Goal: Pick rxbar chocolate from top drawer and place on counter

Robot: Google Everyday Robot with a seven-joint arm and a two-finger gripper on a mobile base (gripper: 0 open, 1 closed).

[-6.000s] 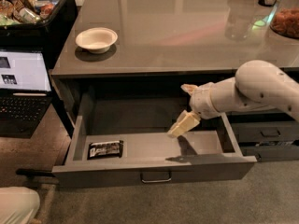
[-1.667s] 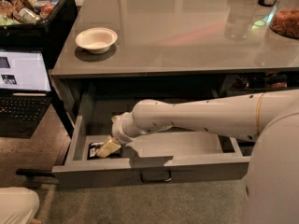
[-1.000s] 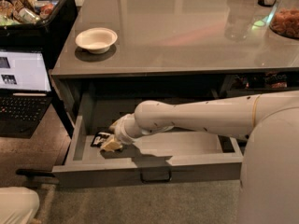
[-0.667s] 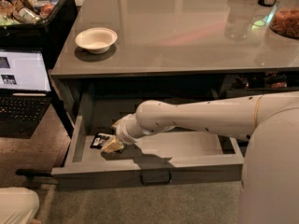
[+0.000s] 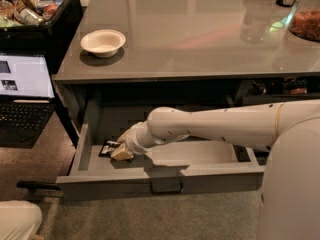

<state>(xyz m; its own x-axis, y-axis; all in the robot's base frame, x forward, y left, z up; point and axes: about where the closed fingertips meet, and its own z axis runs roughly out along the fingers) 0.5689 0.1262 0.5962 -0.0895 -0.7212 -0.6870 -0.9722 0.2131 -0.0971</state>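
The top drawer (image 5: 160, 182) stands pulled open under the counter (image 5: 200, 39). My white arm reaches in from the right, down into the drawer's left part. The gripper (image 5: 121, 146) sits low over the drawer floor and is shut on the right end of the rxbar chocolate (image 5: 107, 148). The bar's black wrapper with white lettering sticks out to the left of the pale fingertips (image 5: 122, 154). The rest of the bar is hidden by the gripper. The bar is still inside the drawer, near its left wall.
A white bowl (image 5: 102, 41) sits on the counter's left part. A glass jar (image 5: 305, 19) with snacks stands at the far right. A black bin (image 5: 35, 14) of snack packets and an open laptop (image 5: 25, 89) stand left of the drawer.
The arm swung from the drawer's right side to its left and came down on the bar. Over the last second it has hardly moved, and the bar now sits slightly further back.
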